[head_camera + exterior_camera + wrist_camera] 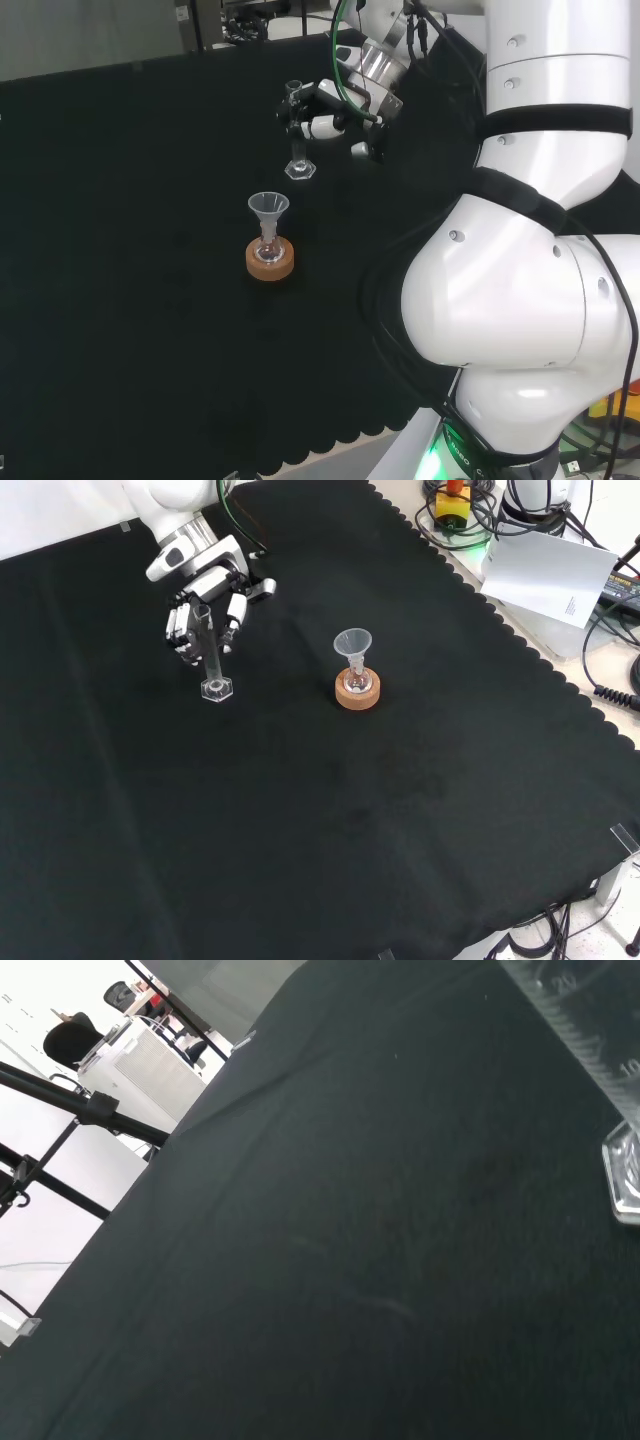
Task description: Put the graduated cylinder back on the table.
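You are setting the cylinder (212,660) down — the hand (205,605) is curling its fingers round the upper tube, and the base is sitting on or just above the cloth (330,810), at nine o'clock from the funnel (353,648) in the front view — next, I judge, you are easing the fingers open without tipping it

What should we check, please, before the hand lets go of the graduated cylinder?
1. Hand wraps the graduated cylinder near its top: ok.
2. Cylinder upright, in head and front views: ok.
3. Hexagonal base fully seated on the black cloth: cannot tell; it looks at or just above the cloth.
4. Cloth under the base bare: ok.
5. Funnel in the small flask on the cork ring stands apart from the cylinder: ok.
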Controlling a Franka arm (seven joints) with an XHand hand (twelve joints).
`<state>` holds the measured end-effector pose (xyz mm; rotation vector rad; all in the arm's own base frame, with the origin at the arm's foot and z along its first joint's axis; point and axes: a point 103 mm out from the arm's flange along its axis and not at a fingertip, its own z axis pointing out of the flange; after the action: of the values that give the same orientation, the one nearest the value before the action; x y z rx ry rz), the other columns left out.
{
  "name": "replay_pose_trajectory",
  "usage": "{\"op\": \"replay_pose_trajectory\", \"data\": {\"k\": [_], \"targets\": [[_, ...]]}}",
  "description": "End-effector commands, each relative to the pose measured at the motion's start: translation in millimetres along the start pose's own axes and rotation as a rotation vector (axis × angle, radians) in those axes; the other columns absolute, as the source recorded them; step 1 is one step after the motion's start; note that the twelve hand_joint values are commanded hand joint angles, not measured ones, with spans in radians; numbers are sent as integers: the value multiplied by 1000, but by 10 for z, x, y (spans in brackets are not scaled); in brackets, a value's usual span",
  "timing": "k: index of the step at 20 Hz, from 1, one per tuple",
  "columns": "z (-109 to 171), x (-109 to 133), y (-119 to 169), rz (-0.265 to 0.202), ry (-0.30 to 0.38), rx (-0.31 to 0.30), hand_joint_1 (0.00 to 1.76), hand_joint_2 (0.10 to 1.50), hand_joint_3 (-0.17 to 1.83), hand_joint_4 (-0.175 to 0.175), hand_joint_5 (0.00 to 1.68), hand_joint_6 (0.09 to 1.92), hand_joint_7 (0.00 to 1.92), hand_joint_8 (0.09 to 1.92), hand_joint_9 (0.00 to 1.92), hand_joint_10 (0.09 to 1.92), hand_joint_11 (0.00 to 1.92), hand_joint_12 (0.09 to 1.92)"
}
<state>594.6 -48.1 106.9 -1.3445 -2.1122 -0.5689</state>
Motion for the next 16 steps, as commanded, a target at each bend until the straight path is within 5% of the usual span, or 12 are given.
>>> {"op": "replay_pose_trajectory", "data": {"k": [1,6,16], "targets": [[-161,117,18,14,-31,-7,999,1084,-175,-62,584,605,543,631,953,87,500,1261],[-464,345,15,18,-93,-43,964,1048,-175,-77,369,409,373,676,818,87,353,1326],[-1283,1007,-330,10,-283,-124,927,1023,-175,-79,347,238,287,686,739,87,251,1357]]}}
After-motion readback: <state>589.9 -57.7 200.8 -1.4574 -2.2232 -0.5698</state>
